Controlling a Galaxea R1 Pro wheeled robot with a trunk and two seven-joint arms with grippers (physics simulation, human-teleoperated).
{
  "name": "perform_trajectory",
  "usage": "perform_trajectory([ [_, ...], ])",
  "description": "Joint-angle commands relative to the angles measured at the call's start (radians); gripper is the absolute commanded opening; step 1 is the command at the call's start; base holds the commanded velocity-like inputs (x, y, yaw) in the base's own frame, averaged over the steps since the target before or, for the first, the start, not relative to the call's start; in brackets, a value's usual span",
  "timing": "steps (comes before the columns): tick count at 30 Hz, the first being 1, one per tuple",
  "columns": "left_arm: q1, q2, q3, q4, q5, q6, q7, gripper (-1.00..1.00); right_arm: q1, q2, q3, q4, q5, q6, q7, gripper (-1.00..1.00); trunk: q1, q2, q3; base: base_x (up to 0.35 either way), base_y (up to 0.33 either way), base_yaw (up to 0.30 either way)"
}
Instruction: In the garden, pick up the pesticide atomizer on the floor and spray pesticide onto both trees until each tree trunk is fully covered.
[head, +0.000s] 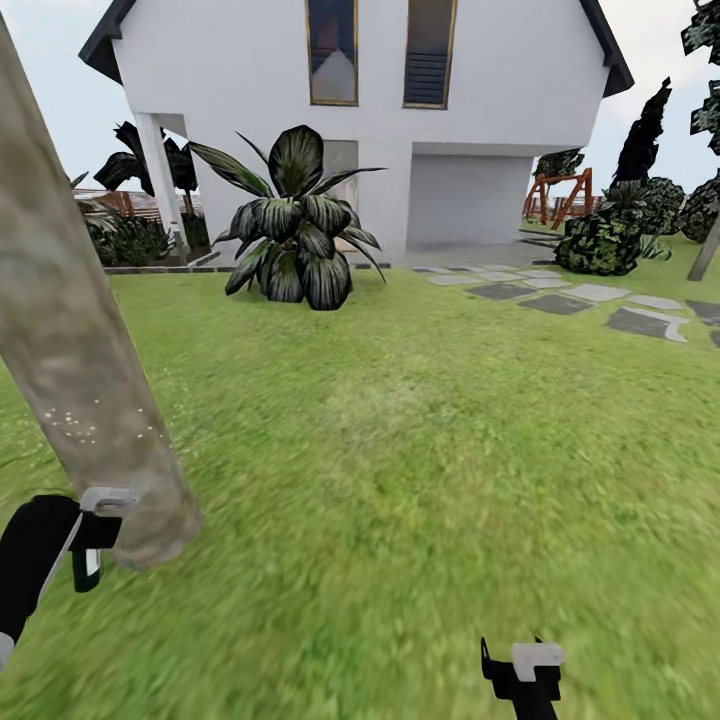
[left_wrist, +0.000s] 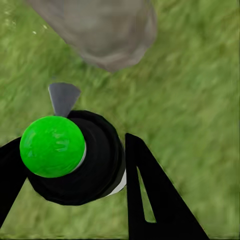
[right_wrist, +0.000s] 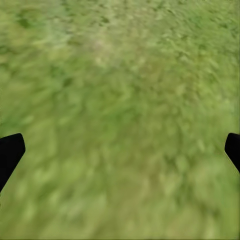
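The pesticide atomizer (left_wrist: 52, 145), a black bottle with a bright green cap and a grey nozzle, sits between the black fingers of my left gripper (left_wrist: 75, 175), which is shut on it. In the head view the left gripper (head: 92, 535) is low at the left, right beside the base of a thick grey-tan tree trunk (head: 70, 340). The nozzle points toward that trunk (left_wrist: 100, 30). A patch of white specks shows on the bark above the gripper. My right gripper (head: 525, 670) hangs open over the grass floor (head: 400, 450), its fingers (right_wrist: 10, 152) spread wide with nothing between them.
A white house (head: 400, 110) stands ahead with a large dark-leaved plant (head: 295, 225) in front of it. Grey stepping stones (head: 590, 300) and dark bushes (head: 600, 240) lie to the right. Another pale trunk (head: 706, 250) leans at the far right edge.
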Motion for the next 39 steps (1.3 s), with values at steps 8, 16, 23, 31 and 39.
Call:
perform_trajectory([
  [8, 0.038, 0.004, 0.08, -0.011, 0.004, -0.004, 0.031, -1.0, 0.0, 0.002, 0.0, 0.0, 0.0, 0.0, 0.0, 1.0, 0.0, 0.0, 0.0, 0.004, -0.003, 0.221],
  [16, 0.037, -0.002, 0.081, -0.014, 0.004, -0.046, 0.051, -1.0, 0.0, 0.002, 0.0, 0.0, 0.0, 0.0, 0.0, 1.0, 0.0, 0.0, 0.0, 0.067, 0.0, 0.243],
  [23, 0.037, -0.004, 0.082, 0.034, 0.016, -0.063, 0.134, -1.0, 0.0, 0.002, 0.0, 0.0, 0.0, 0.0, 0.0, 1.0, 0.0, 0.0, 0.0, 0.326, 0.0, 0.016],
  [31, 0.037, -0.01, 0.082, 0.043, 0.021, -0.062, 0.129, -1.0, 0.0, 0.003, 0.0, 0.0, 0.001, 0.0, 0.0, 1.0, 0.0, 0.0, 0.0, 0.112, 0.0, 0.195],
  [39, 0.037, -0.059, 0.082, 0.045, 0.031, -0.139, 0.125, -1.0, 0.0, 0.003, 0.0, 0.0, 0.001, 0.0, 0.001, 1.0, 0.0, 0.0, 0.0, 0.007, -0.02, 0.251],
])
